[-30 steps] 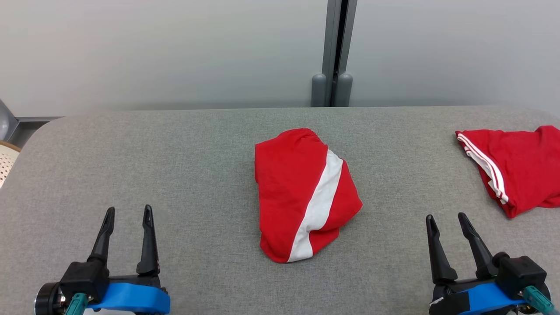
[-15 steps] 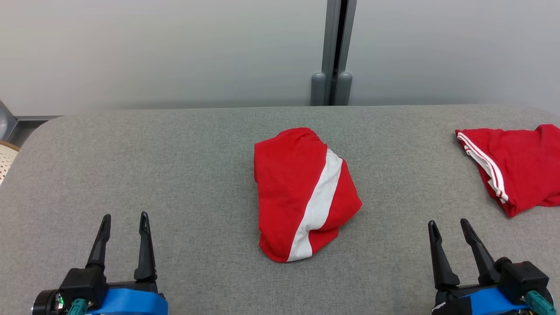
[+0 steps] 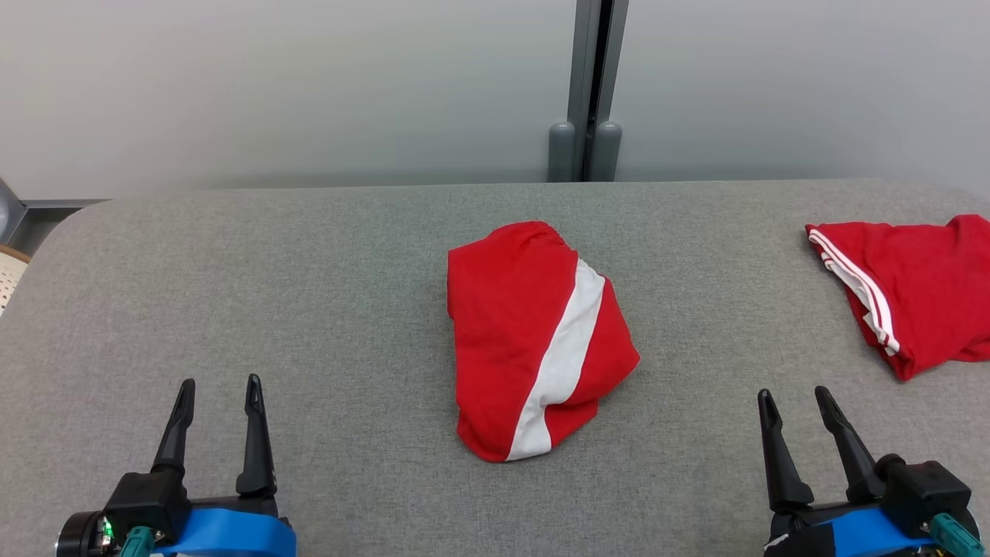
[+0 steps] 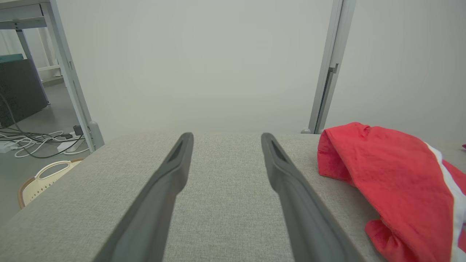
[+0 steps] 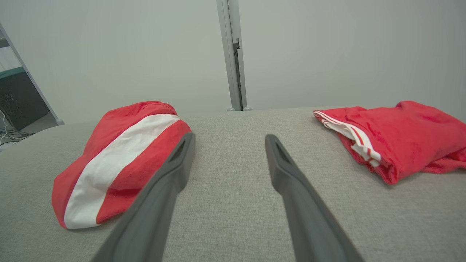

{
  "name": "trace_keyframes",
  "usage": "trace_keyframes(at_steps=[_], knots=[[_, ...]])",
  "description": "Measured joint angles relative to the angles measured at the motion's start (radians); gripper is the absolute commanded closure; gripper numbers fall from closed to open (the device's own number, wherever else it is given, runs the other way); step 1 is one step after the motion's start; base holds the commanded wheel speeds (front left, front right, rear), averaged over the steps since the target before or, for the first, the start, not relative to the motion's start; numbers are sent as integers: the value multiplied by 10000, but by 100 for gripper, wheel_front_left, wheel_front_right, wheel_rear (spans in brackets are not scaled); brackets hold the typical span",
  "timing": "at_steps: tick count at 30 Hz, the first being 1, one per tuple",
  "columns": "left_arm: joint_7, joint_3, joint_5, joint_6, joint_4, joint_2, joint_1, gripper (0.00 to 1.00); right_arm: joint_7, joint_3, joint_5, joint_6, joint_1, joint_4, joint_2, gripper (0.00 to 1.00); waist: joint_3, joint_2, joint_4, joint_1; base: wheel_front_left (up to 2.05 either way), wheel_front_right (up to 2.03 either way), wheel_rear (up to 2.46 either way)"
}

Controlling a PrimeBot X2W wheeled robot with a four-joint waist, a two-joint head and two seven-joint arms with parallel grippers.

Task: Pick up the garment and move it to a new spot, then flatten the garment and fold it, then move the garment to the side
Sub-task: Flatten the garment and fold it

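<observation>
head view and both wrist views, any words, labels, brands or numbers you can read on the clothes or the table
None: no readable text stands anywhere.
The red garment with the white band shows no print or tag.
The second red garment shows thin white stripes, no lettering.
The grey table is unmarked.

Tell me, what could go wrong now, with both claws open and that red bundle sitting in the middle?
1. The red-and-white garment lies bunched in layers, so a pinch from the left gripper or right gripper might catch only the top layer and drag it.
2. A second red garment lies near the right gripper; it could be grabbed by mistake or snagged during the carry.
</observation>
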State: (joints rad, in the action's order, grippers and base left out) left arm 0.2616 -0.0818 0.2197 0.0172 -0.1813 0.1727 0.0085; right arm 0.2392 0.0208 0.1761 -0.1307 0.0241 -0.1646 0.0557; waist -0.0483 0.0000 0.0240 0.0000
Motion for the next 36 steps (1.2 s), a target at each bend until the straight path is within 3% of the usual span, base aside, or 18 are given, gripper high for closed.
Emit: trace_keyframes(at_steps=[25, 36], knots=[[0, 130, -173, -138, -71, -253, -86, 0, -50, 12, -17, 0, -163, -17, 0, 0, -100, 0, 35, 0, 0, 0, 0], [0, -2, -299, -353, -176, -541, -664, 0, -334, -686, 194, 0, -2898, -245, 552, 0, -573, 0, 400, 1, 0, 0, 0]])
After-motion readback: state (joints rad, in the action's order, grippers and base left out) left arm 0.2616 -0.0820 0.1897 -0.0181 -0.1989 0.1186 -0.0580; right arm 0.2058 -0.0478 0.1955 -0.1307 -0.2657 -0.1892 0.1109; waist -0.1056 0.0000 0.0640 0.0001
